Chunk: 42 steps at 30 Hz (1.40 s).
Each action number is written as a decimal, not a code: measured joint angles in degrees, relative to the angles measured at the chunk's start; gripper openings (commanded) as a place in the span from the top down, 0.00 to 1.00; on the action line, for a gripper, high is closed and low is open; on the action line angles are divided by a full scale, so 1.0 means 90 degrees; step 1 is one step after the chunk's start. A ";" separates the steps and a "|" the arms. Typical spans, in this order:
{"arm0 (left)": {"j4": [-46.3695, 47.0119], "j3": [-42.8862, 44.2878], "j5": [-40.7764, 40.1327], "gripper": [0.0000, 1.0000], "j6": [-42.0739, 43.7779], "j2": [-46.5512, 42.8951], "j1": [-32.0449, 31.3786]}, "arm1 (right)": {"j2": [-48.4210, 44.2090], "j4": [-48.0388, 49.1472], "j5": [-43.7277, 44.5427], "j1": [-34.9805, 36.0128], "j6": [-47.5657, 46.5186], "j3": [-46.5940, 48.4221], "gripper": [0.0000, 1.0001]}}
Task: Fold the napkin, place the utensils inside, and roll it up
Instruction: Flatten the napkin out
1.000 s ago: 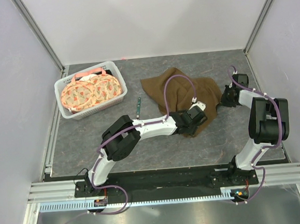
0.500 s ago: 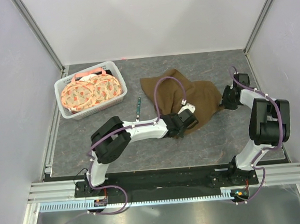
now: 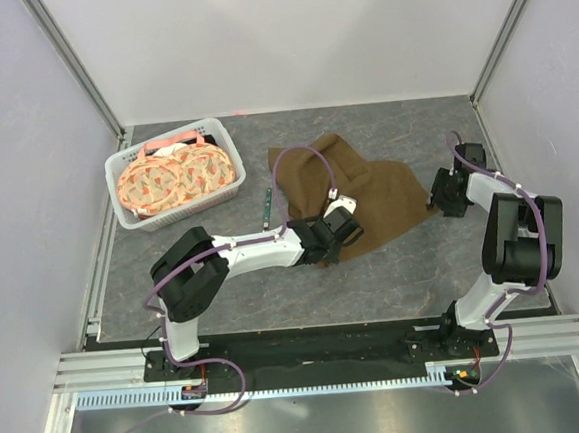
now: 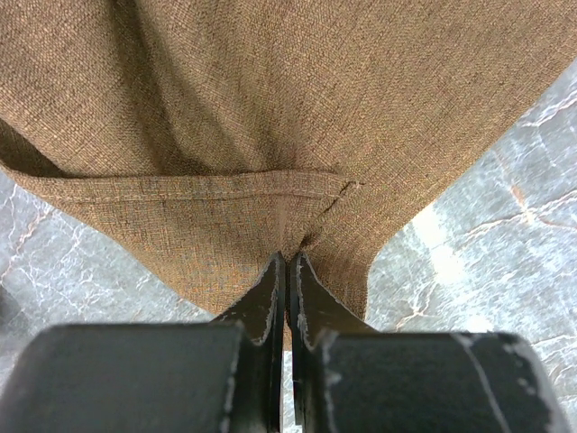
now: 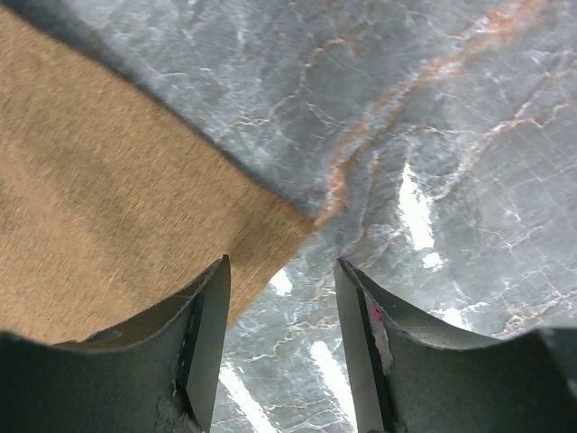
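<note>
The brown napkin (image 3: 357, 186) lies rumpled in the middle of the table, partly folded over itself. My left gripper (image 3: 320, 252) is at its near-left edge, and in the left wrist view it (image 4: 288, 259) is shut on a pinch of the napkin's hemmed fold (image 4: 270, 135). My right gripper (image 3: 437, 203) hovers beside the cloth's right corner. The right wrist view shows this gripper (image 5: 281, 271) open, with nothing between its fingers and the napkin corner (image 5: 135, 198) just ahead of them. The teal-handled utensil (image 3: 267, 208) lies on the table left of the napkin.
A white basket (image 3: 190, 206) holding an orange-patterned fabric bag stands at the back left. The enclosure walls rise close on the left, right and rear. The grey marbled tabletop (image 3: 413, 257) shows in front of the napkin.
My left gripper shut on the napkin's near edge and dragged it leftward. My right gripper opened, let go of the right corner and drew slightly away from it.
</note>
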 measured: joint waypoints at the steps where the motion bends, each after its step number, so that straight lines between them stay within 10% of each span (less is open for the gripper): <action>1: 0.0000 -0.0024 0.0005 0.97 -0.0010 -0.0015 0.0000 | -0.0002 -0.0015 0.0007 -0.0027 -0.0002 -0.0010 0.43; 11: 0.0138 -0.0257 0.0092 0.79 -0.0075 -0.0160 0.0010 | 0.0078 -0.0024 0.0044 -0.0049 -0.0160 0.0019 0.53; 20: 0.0330 -0.0398 0.0214 0.93 -0.0146 -0.0338 0.0012 | 0.0138 0.0058 -0.0090 -0.0078 -0.0418 0.0044 0.73; 24: 0.0369 -0.0447 0.0211 0.94 -0.0163 -0.0534 0.0015 | 0.0177 0.0155 -0.0316 -0.0075 -0.0505 0.0044 0.99; 42: 0.0823 -0.1452 -0.0095 0.95 -0.0510 -0.2601 0.0308 | -0.0651 0.0070 -0.0743 0.0039 -0.0311 0.0078 1.00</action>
